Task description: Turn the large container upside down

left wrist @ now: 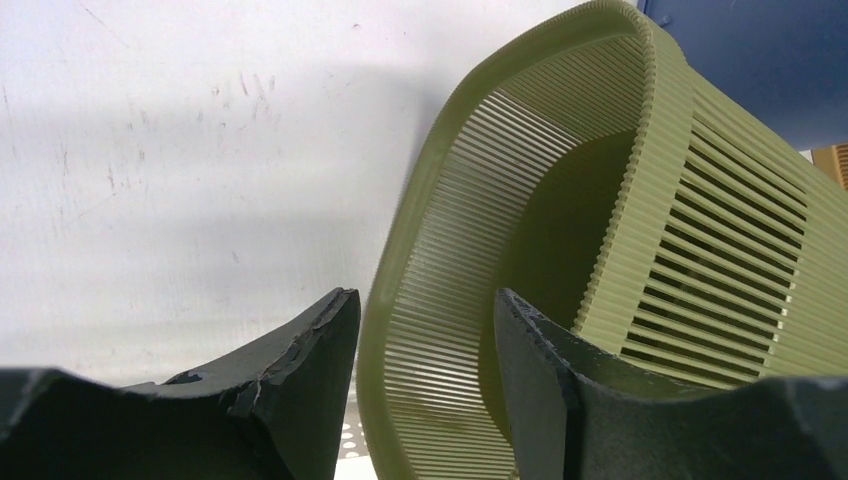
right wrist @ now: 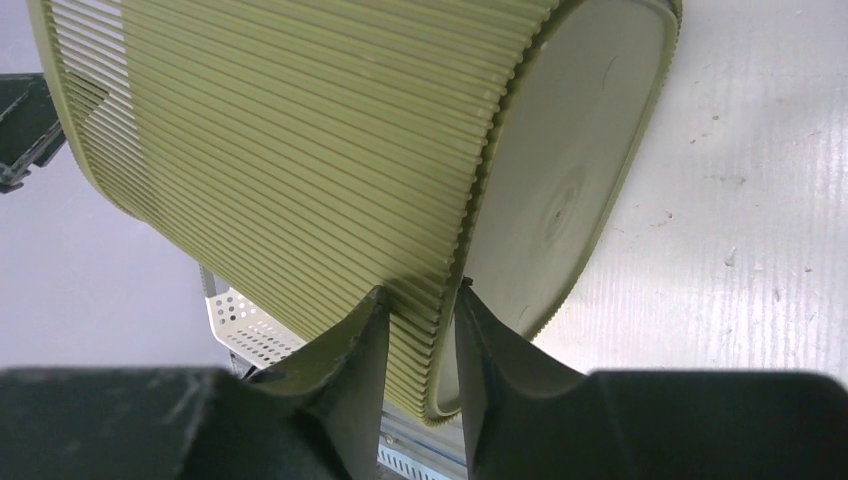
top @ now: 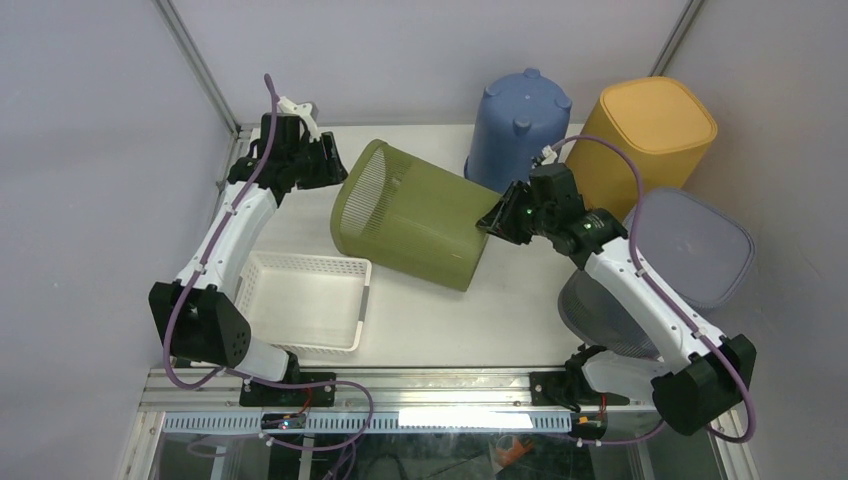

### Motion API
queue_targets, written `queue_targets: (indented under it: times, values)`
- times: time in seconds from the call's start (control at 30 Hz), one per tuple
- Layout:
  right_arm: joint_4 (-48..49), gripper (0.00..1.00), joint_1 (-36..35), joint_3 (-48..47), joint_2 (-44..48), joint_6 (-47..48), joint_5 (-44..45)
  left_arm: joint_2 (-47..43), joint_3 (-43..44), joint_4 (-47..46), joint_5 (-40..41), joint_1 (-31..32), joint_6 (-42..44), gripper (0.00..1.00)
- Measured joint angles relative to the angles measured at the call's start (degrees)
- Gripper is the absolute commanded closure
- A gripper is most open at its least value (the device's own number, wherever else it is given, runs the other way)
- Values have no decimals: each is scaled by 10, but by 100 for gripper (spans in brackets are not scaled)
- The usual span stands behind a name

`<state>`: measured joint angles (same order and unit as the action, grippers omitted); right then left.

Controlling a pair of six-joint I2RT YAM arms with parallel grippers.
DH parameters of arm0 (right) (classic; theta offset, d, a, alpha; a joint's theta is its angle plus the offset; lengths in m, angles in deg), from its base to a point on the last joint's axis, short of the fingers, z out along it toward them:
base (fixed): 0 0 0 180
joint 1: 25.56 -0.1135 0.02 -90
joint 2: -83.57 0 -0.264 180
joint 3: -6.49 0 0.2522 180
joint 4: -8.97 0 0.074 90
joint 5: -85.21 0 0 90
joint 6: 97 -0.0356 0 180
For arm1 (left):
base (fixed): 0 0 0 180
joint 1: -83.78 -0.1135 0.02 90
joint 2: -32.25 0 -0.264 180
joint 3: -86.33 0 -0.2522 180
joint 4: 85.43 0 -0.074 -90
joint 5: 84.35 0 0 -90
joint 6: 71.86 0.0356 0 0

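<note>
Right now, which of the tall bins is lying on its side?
The olive-green slatted plastic bin, tipped over with the right pincer pinching its base edge. The blue plastic bin and yellow plastic bin stand on end.

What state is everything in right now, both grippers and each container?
green bin: on its side, mouth toward the left arm, not yet upside down.
left gripper: open, straddling the bin's rim.
right gripper: shut on the bin's bottom edge.
blue bin: upside down, feet up.
yellow bin: solid face up, seemingly upside down.
grey container: solid face up; lidded or inverted, unclear.
white basket: upright, empty.
</note>
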<state>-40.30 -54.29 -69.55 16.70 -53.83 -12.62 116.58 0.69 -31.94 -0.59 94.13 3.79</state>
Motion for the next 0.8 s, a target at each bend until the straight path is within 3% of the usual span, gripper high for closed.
queue_targets:
  times: [0.5,0.67,0.8]
  values:
    - [-52,70,-52,-113,15,12,56,15,-5,-41,39,10,-1,46]
    - [-47,69,-73,-214,-2,20,54,48,6,-58,67,49,-6,46]
    - [2,68,-101,-292,-41,24,42,79,6,-44,27,118,-26,46]
